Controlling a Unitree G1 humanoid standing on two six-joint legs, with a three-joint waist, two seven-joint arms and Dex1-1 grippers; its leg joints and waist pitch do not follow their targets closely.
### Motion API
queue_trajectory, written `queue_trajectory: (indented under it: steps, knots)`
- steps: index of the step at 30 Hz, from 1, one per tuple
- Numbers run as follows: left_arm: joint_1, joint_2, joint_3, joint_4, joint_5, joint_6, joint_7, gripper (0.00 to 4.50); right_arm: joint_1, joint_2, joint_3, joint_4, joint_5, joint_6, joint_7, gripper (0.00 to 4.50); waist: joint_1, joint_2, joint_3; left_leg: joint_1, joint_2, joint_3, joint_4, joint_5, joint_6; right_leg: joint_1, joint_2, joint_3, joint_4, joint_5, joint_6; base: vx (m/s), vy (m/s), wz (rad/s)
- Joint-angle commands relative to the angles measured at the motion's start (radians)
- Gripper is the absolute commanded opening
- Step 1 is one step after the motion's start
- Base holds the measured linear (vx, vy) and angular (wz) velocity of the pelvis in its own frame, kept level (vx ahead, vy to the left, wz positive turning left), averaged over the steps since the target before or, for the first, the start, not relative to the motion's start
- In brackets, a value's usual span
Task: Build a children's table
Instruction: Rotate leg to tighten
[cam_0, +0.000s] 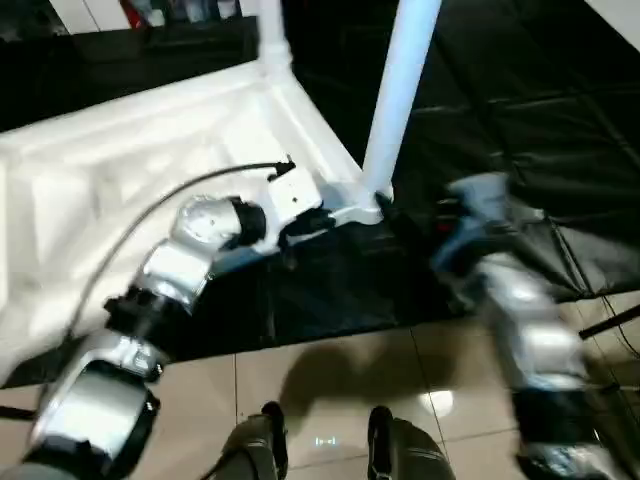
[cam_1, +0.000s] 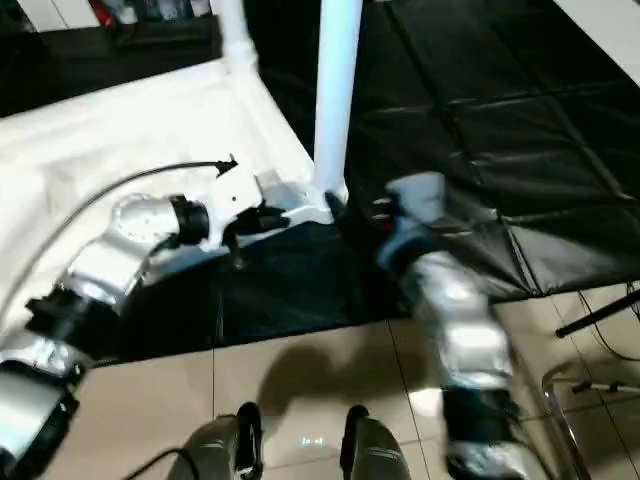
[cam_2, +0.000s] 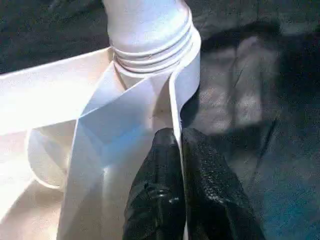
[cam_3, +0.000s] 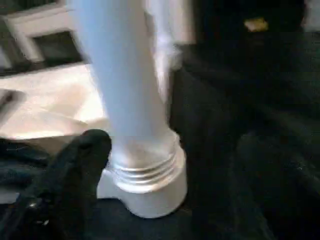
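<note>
White plastic dominates the scene: the children's table (cam_0: 150, 170) lies upside down on black floor mats (cam_0: 520, 130), its ribbed underside facing up. It spreads from the centre toward nine o'clock in the head view. At its near corner, about the middle of the picture, a leg (cam_0: 400, 90) stands upright in the round corner socket (cam_3: 150, 187), rising toward twelve o'clock. A second leg (cam_0: 272, 30) stands at the far corner, near eleven o'clock.

The left gripper (cam_0: 305, 222) reaches in from seven o'clock. Its jaws are together, clamped on the thin side wall of the table (cam_2: 176, 100) just below the socket, one finger either side of the wall. A hold like this steadies the table while a leg is being seated.

The right gripper (cam_3: 75, 165) comes in from four o'clock and sits just beside the leg's threaded base (cam_3: 145, 167). Its jaws are apart.

Thread rings are visible above the socket rim, but whether the leg needs further turning I cannot tell. Pale floor tiles (cam_0: 330, 370) lie at six o'clock.
</note>
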Motion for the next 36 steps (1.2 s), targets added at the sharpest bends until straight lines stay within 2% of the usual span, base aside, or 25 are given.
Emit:
queue_trajectory:
  steps: [1, 4, 5, 7, 10, 11, 13, 14, 18, 19, 20, 21, 23, 24, 26, 27, 28, 29, 30, 31, 32, 33, 34, 35, 36]
  knots:
    - [-0.026, 0.017, -0.009, 0.055, 0.034, -0.079, -0.013, 0.00, 0.042, -0.010, 0.020, -0.043, 0.031, 0.027, 0.059, 4.46, 0.000, -0.007, -0.130, 0.026, 0.058, -0.016, -0.037, -0.049, 0.189, 0.082, -0.062, 0.047, -0.026, 0.030, -0.287, 0.000, 0.000, 0.00]
    - [-0.063, 0.011, 0.019, 0.118, 0.016, -0.114, -0.011, 0.00, 0.074, -0.013, 0.008, -0.075, 0.080, 0.071, 0.077, 4.46, 0.000, -0.011, -0.124, 0.026, 0.061, -0.016, -0.043, -0.148, 0.131, 0.081, -0.068, 0.047, -0.043, -0.143, -0.277, 0.000, 0.000, 0.00]
    - [-0.065, 0.012, 0.022, 0.122, 0.010, -0.115, -0.024, 0.44, 0.077, -0.013, 0.006, -0.078, 0.083, 0.072, 0.075, 4.50, 0.000, -0.011, -0.123, 0.026, 0.061, -0.016, -0.045, -0.163, 0.119, 0.079, -0.068, 0.047, -0.047, -0.172, -0.272, 0.000, 0.000, 0.00]
    - [-0.065, 0.017, 0.033, 0.131, -0.019, -0.110, -0.075, 0.55, 0.090, -0.010, -0.001, -0.095, 0.106, 0.077, 0.074, 4.50, -0.002, -0.012, -0.125, 0.027, 0.063, -0.017, -0.046, -0.178, 0.089, 0.076, -0.069, 0.047, -0.050, -0.220, -0.256, 0.000, 0.000, 0.00]
    - [-0.055, 0.016, 0.071, 0.128, -0.086, -0.118, -0.128, 0.82, 0.102, -0.012, -0.005, -0.122, 0.121, 0.091, 0.057, 4.50, -0.001, -0.011, -0.128, 0.029, 0.063, -0.014, -0.045, -0.161, 0.086, 0.072, -0.068, 0.049, -0.044, -0.188, -0.266, 0.000, 0.000, 0.00]
    - [-0.053, 0.015, 0.081, 0.126, -0.100, -0.118, -0.133, 1.00, 0.104, -0.013, -0.003, -0.128, 0.120, 0.094, 0.053, 4.50, -0.001, -0.018, -0.133, 0.030, 0.063, -0.012, -0.044, -0.156, 0.089, 0.074, -0.067, 0.049, -0.043, -0.178, -0.269, 0.000, 0.000, 0.00]
    - [-0.049, 0.011, 0.111, 0.120, -0.135, -0.114, -0.132, 0.96, 0.110, -0.013, 0.001, -0.145, 0.117, 0.104, 0.045, 4.50, 0.003, -0.015, -0.137, 0.030, 0.062, -0.011, -0.040, -0.131, 0.102, 0.072, -0.067, 0.049, -0.039, -0.141, -0.275, 0.000, 0.000, 0.00]
    - [-0.048, 0.008, 0.127, 0.122, -0.154, -0.114, -0.134, 0.98, 0.114, -0.012, 0.002, -0.155, 0.114, 0.113, 0.038, 4.50, 0.004, -0.019, -0.139, 0.029, 0.062, -0.010, -0.040, -0.130, 0.102, 0.073, -0.066, 0.048, -0.038, -0.138, -0.275, 0.000, 0.000, 0.00]
    - [-0.019, -0.005, 0.186, 0.093, -0.181, -0.080, -0.046, 1.37, 0.120, -0.015, 0.009, -0.169, 0.061, 0.145, -0.030, 4.50, 0.008, -0.023, -0.146, 0.030, 0.062, -0.011, -0.037, -0.148, 0.084, 0.073, -0.065, 0.047, -0.035, -0.166, -0.271, 0.000, 0.000, 0.00]
    - [0.024, -0.007, 0.214, 0.030, -0.170, -0.015, 0.045, 1.38, 0.129, -0.005, -0.001, -0.195, 0.067, 0.200, -0.085, 4.50, 0.009, -0.018, -0.146, 0.032, 0.064, -0.012, -0.037, -0.164, 0.072, 0.071, -0.064, 0.048, -0.036, -0.194, -0.264, 0.000, 0.000, 0.00]
    - [0.024, -0.007, 0.214, 0.030, -0.170, -0.015, 0.045, 1.48, 0.129, -0.005, -0.001, -0.195, 0.067, 0.200, -0.085, 4.50, 0.008, -0.021, -0.145, 0.029, 0.066, -0.013, -0.038, -0.171, 0.066, 0.073, -0.065, 0.049, -0.035, -0.201, -0.264, 0.000, 0.000, 0.00]
    - [0.076, -0.012, 0.241, -0.050, -0.167, 0.043, 0.126, 1.63, 0.143, 0.009, -0.009, -0.229, 0.081, 0.218, -0.119, 4.50, 0.008, -0.021, -0.144, 0.029, 0.064, -0.013, -0.037, -0.198, 0.057, 0.071, -0.067, 0.049, -0.041, -0.246, -0.250, 0.000, 0.000, 0.00]
    - [0.147, -0.025, 0.268, -0.156, -0.175, 0.086, 0.183, 1.82, 0.163, 0.019, -0.010, -0.266, 0.080, 0.260, -0.160, 4.50, 0.009, -0.014, -0.139, 0.031, 0.065, -0.015, -0.039, -0.235, 0.038, 0.066, -0.065, 0.049, -0.048, -0.309, -0.226, 0.000, 0.000, 0.00]
    - [0.253, -0.063, 0.311, -0.319, -0.205, 0.198, 0.263, 1.86, 0.197, 0.018, 0.007, -0.313, 0.066, 0.341, -0.204, 4.50, 0.006, -0.012, -0.136, 0.028, 0.073, -0.019, -0.045, -0.250, 0.021, 0.072, -0.066, 0.049, -0.045, -0.321, -0.225, 0.000, 0.000, 0.00]
    - [0.323, -0.101, 0.343, -0.419, -0.219, 0.282, 0.330, 2.08, 0.223, -0.001, 0.042, -0.340, 0.029, 0.371, -0.209, 4.50, 0.003, -0.013, -0.127, 0.033, 0.069, -0.015, -0.046, -0.298, 0.017, 0.060, -0.058, 0.049, -0.058, -0.377, -0.213, 0.000, 0.000, 0.00]
    - [0.443, -0.161, 0.367, -0.562, -0.218, 0.347, 0.414, 2.20, 0.252, -0.003, 0.072, -0.359, 0.003, 0.359, -0.208, 4.50, 0.000, -0.014, -0.124, 0.037, 0.064, -0.019, -0.044, -0.345, 0.000, 0.057, -0.054, 0.044, -0.068, -0.467, -0.177, 0.000, 0.000, 0.00]
    - [0.443, -0.161, 0.367, -0.562, -0.218, 0.347, 0.414, 2.25, 0.252, -0.003, 0.072, -0.359, 0.003, 0.359, -0.208, 4.50, -0.008, -0.010, -0.119, 0.035, 0.077, -0.032, -0.055, -0.392, -0.028, 0.055, -0.033, 0.029, -0.075, -0.466, -0.142, 0.000, 0.000, 0.00]
    - [0.509, -0.184, 0.360, -0.631, -0.197, 0.346, 0.439, 2.25, 0.260, -0.003, 0.079, -0.366, 0.005, 0.359, -0.206, 4.50, -0.014, -0.011, -0.121, 0.048, 0.085, -0.039, -0.058, -0.432, -0.040, 0.047, -0.017, 0.019, -0.077, -0.468, -0.125, 0.000, 0.000, 0.00]
    - [0.552, -0.198, 0.354, -0.675, -0.182, 0.342, 0.454, 2.39, 0.264, -0.003, 0.083, -0.371, 0.007, 0.361, -0.204, 4.50, -0.028, 0.004, -0.117, 0.068, 0.127, -0.074, -0.084, -0.500, -0.030, 0.042, 0.011, -0.003, -0.072, -0.424, -0.099, 0.000, 0.000, 0.00]
    - [0.607, -0.217, 0.342, -0.730, -0.154, 0.349, 0.483, 2.53, 0.269, 0.003, 0.080, -0.377, 0.008, 0.366, -0.215, 4.50, -0.031, 0.018, -0.120, 0.075, 0.170, -0.104, -0.107, -0.529, -0.024, 0.044, 0.015, -0.011, -0.044, -0.370, -0.096, -0.040, -0.064, 0.14]
    - [0.644, -0.230, 0.334, -0.767, -0.136, 0.356, 0.503, 2.53, 0.271, 0.008, 0.078, -0.382, 0.008, 0.370, -0.224, 4.50, -0.033, 0.032, -0.115, 0.025, 0.165, -0.199, -0.163, -0.621, 0.030, 0.074, 0.025, -0.033, 0.069, -0.266, -0.128, -0.040, -0.064, 0.14]
    - [0.693, -0.248, 0.323, -0.822, -0.134, 0.371, 0.543, 2.64, 0.278, 0.020, 0.069, -0.386, 0.000, 0.365, -0.254, 4.50, -0.045, 0.011, -0.108, 0.054, 0.164, -0.244, -0.166, -0.675, 0.049, 0.032, 0.033, -0.013, 0.113, -0.267, -0.140, -0.032, -0.111, 0.54]
    - [0.723, -0.259, 0.320, -0.848, -0.140, 0.369, 0.564, 2.73, 0.283, 0.026, 0.064, -0.383, -0.017, 0.332, -0.267, 4.50, -0.048, 0.006, -0.110, 0.047, 0.128, -0.255, -0.154, -0.663, 0.078, 0.039, 0.026, 0.017, 0.122, -0.280, -0.162, 0.002, -0.195, 0.71]
    - [0.744, -0.260, 0.318, -0.863, -0.124, 0.375, 0.575, 2.84, 0.291, 0.037, 0.051, -0.379, 0.011, 0.312, -0.254, 4.50, -0.049, -0.007, -0.110, 0.026, 0.088, -0.252, -0.151, -0.622, 0.099, 0.059, 0.017, 0.039, 0.099, -0.300, -0.185, 0.002, -0.195, 0.71]
    - [0.764, -0.259, 0.315, -0.897, -0.112, 0.409, 0.591, 2.84, 0.298, 0.045, 0.041, -0.386, 0.037, 0.311, -0.247, 4.50, -0.052, -0.042, -0.123, 0.051, 0.045, -0.155, -0.041, -0.461, 0.117, 0.047, -0.032, 0.076, -0.039, -0.328, -0.332, -0.021, -0.242, 0.47]
